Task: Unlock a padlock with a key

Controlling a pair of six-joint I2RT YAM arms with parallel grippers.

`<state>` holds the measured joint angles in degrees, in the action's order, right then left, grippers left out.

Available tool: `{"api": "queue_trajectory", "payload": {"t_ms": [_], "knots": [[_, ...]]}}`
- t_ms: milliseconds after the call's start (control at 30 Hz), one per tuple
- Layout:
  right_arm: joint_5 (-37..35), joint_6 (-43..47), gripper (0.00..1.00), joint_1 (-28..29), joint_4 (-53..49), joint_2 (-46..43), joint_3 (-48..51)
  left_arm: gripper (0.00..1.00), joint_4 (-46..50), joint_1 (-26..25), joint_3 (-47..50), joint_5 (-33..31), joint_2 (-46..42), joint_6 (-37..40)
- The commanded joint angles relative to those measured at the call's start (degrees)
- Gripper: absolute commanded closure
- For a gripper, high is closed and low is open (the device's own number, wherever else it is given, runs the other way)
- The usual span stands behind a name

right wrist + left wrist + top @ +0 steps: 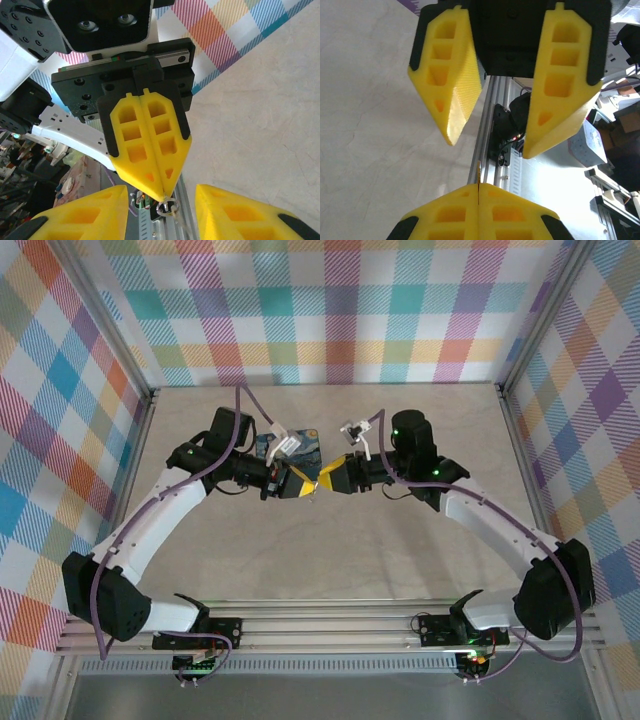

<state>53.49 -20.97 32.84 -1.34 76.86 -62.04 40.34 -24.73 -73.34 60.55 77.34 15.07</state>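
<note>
A: Plaid walls (320, 300) on three sides and a pale desk (330, 560). What is on the left?

B: The left claw (478, 186) is pressed fully shut, pads flat together. A thin sliver stands out of its tips, which I take for the key (478, 175). I think the tight pinch is there to stop so slight a thing from twisting.

A: And behind it?

B: From above, a tin (305, 445) sits on the desk just behind that claw. I cannot tell where the padlock is; I can't pick it out in any of the views.

A: Then the right?

B: The right claw (489, 148) faces the left tip to tip, above the desk. Its fingers are partly open and hold nothing. Probably it is open to take the key or steady it.

A: Do the views differ?

B: Yes. The right wrist view shows a small silvery loop at the left claw's tips. The left wrist view gives just the thin edge. The top view shows the layout but is too coarse for either detail.
</note>
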Motion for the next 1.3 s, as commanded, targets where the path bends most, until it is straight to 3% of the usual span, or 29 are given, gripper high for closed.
{"api": "queue_trajectory", "payload": {"t_ms": [0,267,367,500,600,667,767,900,1000,1100,1267], "knots": [[2.4,-1.0,0.61,0.7,1.4,0.8,-1.1,1.00,1.0,-0.5,-2.1,2.3,0.3,1.6],[2.5,-1.2,0.66,1.7,1.6,2.5,-1.2,1.00,1.0,-0.5,-3.1,2.9,1.0,1.7],[2.8,-1.4,0.75,2.0,2.2,2.9,-1.1,1.00,1.1,-0.5,-3.1,3.2,1.0,1.7],[3.5,-1.8,1.00,2.2,4.6,3.0,-0.5,1.00,1.2,-0.5,-3.1,2.4,1.0,0.8],[0.8,-1.4,1.00,2.2,5.1,2.3,0.1,0.99,-0.9,-0.5,-2.5,-0.8,0.7,-3.1],[-3.5,0.1,1.00,2.2,3.9,1.1,0.5,0.90,-3.5,-0.3,-1.1,-3.5,-0.1,-6.1],[-11.3,2.2,1.00,1.8,1.5,-1.1,0.6,0.84,-10.6,0.3,2.9,-4.9,-2.7,-12.7],[-15.4,5.0,1.00,1.3,-2.0,-1.9,-1.9,0.73,-20.6,0.4,9.8,-13.9,-8.5,-23.6],[-14.6,8.3,1.00,1.3,-7.5,-0.1,-6.1,0.59,-23.9,0.4,14.2,-19.9,-12.1,-28.7],[-10.8,11.0,1.00,1.5,-10.7,2.0,-9.1,0.59,-32.0,0.4,19.5,-19.2,-14.9,-31.5],[-5.3,11.9,1.00,1.5,-10.7,3.7,-11.3,0.59,-53.7,0.5,31.0,-17.3,-19.3,-42.6]]}}
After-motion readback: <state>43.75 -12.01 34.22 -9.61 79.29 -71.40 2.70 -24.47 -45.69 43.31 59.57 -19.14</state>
